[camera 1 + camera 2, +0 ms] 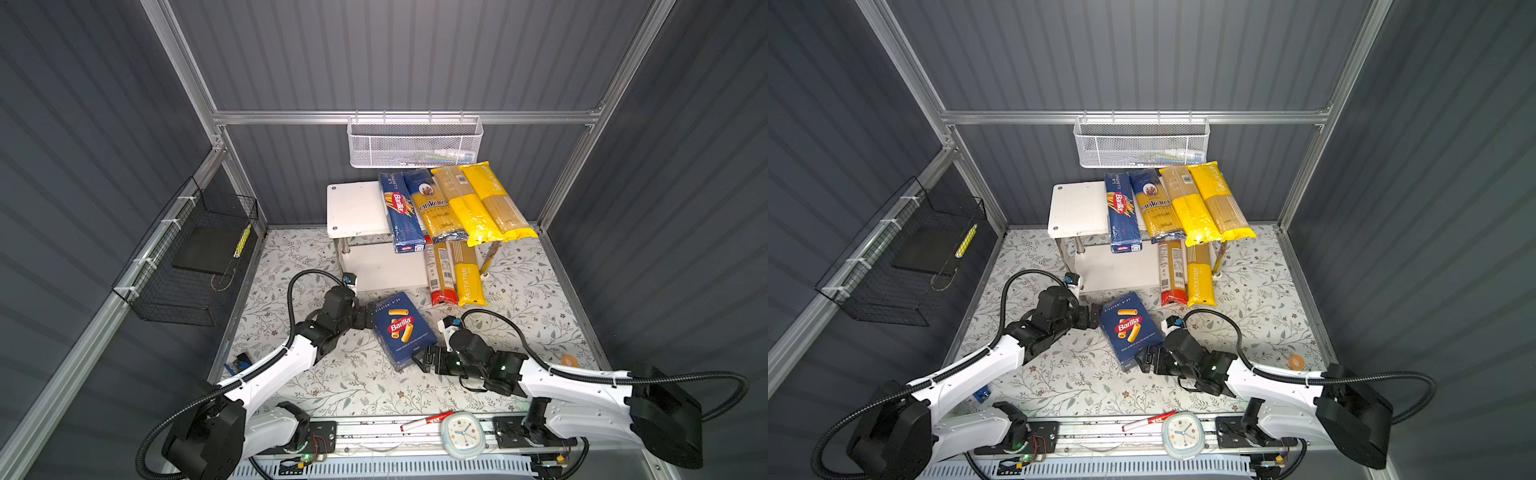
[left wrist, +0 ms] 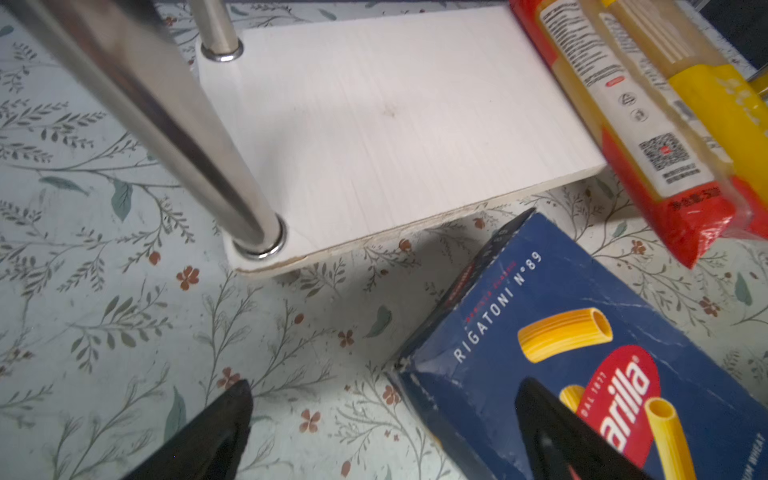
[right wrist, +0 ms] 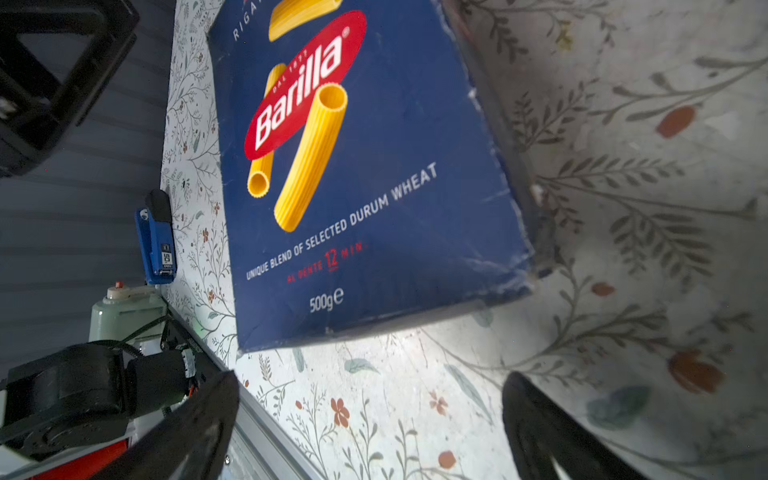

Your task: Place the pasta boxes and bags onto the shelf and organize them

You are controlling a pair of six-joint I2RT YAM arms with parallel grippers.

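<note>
On the floral mat (image 1: 353, 382), at 6 o'clock from the shelf (image 1: 353, 208): rigatoni box (image 1: 402, 332) lies flat, face up. It's a matte dark-blue carton, rectangular, with scuffed white edges. Long axis runs roughly 11-to-5, RIGATONI end toward the shelf.

Left gripper (image 1: 371, 318) is at the box's 10 o'clock corner, jaws spread, nothing clamped. Right gripper (image 1: 420, 360) is at the 5 o'clock corner, jaws fully spread, empty.

Shelf is white boards on chrome legs. Top tier holds the spaghetti box (image 1: 400, 212), ankara bag (image 1: 434, 208) and two PASTATIME bags (image 1: 498, 203). Glossy film, axes about 12-to-6, overhanging the front edge. Lower tier holds the red-ended bag (image 1: 440, 274) and a third PASTATIME bag (image 1: 469, 274), poking toward 6.
</note>
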